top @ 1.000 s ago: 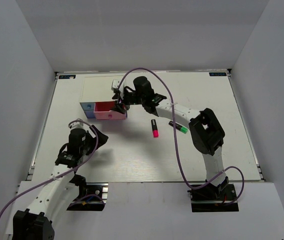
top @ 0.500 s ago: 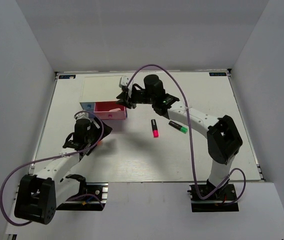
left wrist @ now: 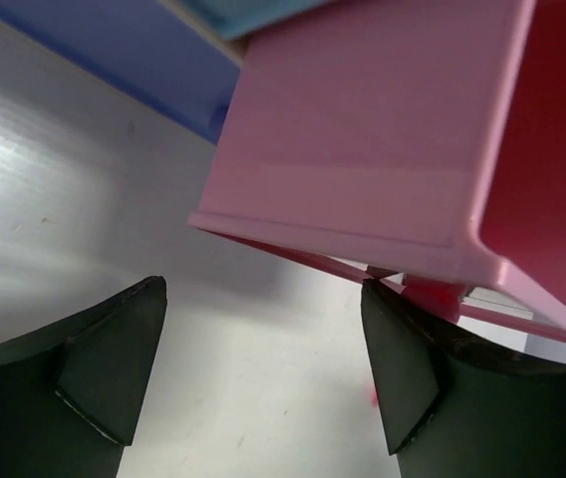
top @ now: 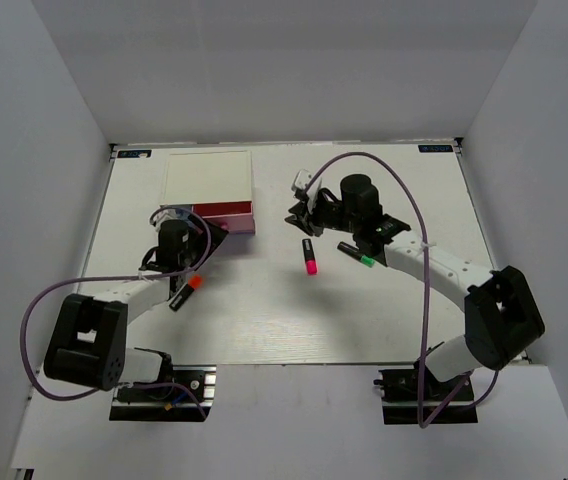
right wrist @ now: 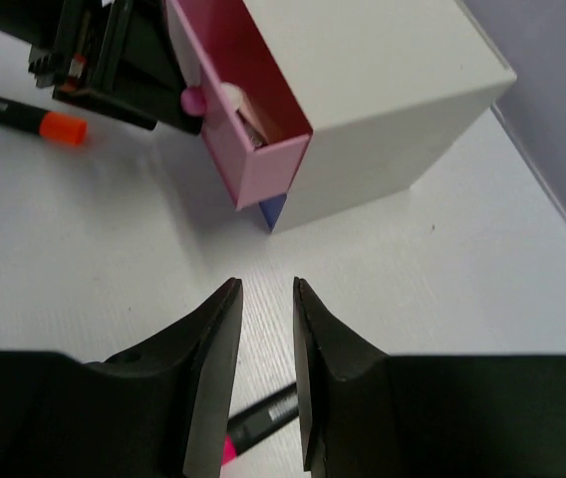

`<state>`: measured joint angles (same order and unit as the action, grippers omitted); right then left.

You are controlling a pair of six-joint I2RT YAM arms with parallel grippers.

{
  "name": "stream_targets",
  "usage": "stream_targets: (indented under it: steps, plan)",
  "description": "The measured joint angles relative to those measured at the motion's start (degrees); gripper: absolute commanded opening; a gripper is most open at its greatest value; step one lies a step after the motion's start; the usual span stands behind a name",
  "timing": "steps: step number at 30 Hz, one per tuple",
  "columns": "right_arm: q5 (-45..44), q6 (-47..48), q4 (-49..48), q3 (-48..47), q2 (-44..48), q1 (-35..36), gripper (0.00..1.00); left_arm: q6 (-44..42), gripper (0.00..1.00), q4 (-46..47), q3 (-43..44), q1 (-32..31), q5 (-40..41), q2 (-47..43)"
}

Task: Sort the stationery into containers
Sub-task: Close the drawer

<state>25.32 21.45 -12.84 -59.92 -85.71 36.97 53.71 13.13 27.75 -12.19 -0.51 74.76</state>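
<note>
The white-topped box [top: 209,177] stands at the back left, its pink drawer [top: 226,219] pulled out. In the right wrist view the pink drawer [right wrist: 253,129] holds a pale eraser [right wrist: 235,99]. My left gripper [top: 202,238] is open and empty just in front of the drawers; its wrist view [left wrist: 263,383] shows the pink drawer [left wrist: 363,149] close above its fingers. My right gripper [top: 296,212] hangs right of the box, jaws slightly apart and empty [right wrist: 266,339]. The orange highlighter [top: 186,291], pink highlighter [top: 309,257] and green highlighter [top: 357,254] lie on the table.
The light blue drawer [left wrist: 253,12] and purple drawer [left wrist: 114,60] sit beside the pink one. The purple drawer's corner [right wrist: 273,209] shows under the pink drawer. Grey walls enclose the white table [top: 264,310] on three sides.
My right gripper has drawn back from the pink drawer to the right. My left gripper has moved forward up to the drawers. The orange highlighter now shows beside the left arm.
</note>
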Motion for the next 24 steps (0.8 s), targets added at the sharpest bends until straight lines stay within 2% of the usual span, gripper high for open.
stream_targets:
  steps: [9, 24]
  plan:
    - [-1.1, 0.2, 1.2, 6.6, 6.2, -2.6, 0.33, 4.8, 0.91, 6.2, 4.6, -0.6, 1.3, 8.0]
    - [-1.0, 0.2, 1.3, 7.4, 7.1, -5.0, 0.33, 8.5, 0.95, 9.4, 6.0, -1.7, 5.0, 9.4]
